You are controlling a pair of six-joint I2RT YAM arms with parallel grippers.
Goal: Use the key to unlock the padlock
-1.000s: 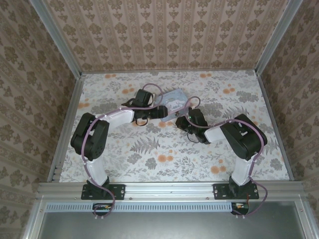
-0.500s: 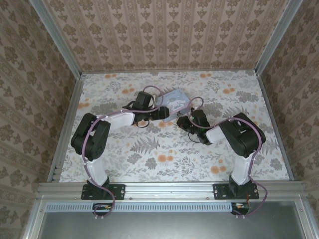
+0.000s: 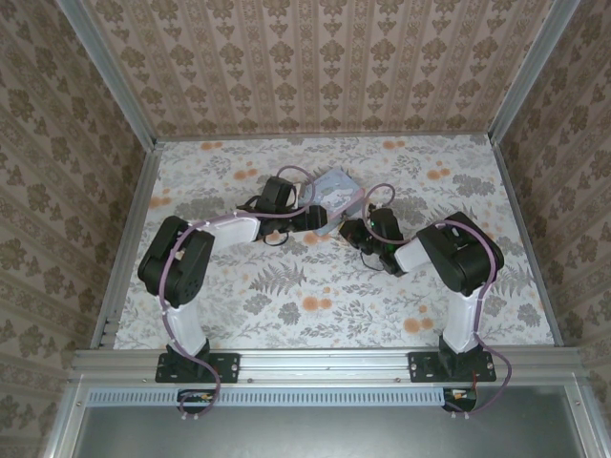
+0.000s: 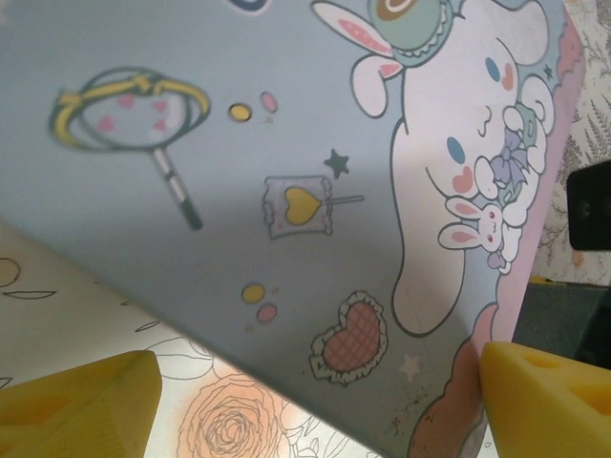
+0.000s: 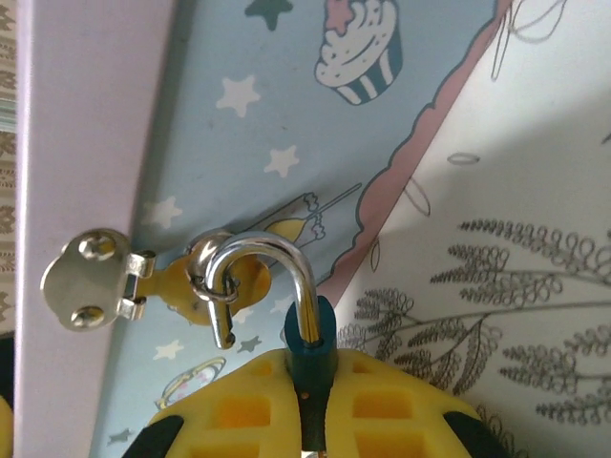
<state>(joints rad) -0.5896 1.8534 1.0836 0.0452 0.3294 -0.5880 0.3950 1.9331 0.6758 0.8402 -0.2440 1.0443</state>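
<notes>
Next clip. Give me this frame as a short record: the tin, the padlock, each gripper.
tin: pastel blue, cartoon rabbit lid, on the floral table
padlock: shackle hooked through the tin's hasp ring; its short leg looks free of the body
left gripper: open, fingertips wide apart near the lid
right gripper: shut on the padlock body

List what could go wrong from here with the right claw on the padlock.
1. The shackle of the padlock looks sprung, yet its free end hooks the hasp ring. A straight pull by the right claw could drag the tin.
2. The left claw stands open at the tin, not clamping it, so the tin may slide.
3. The right claw pinches only the padlock's slim body, which could twist out.
</notes>
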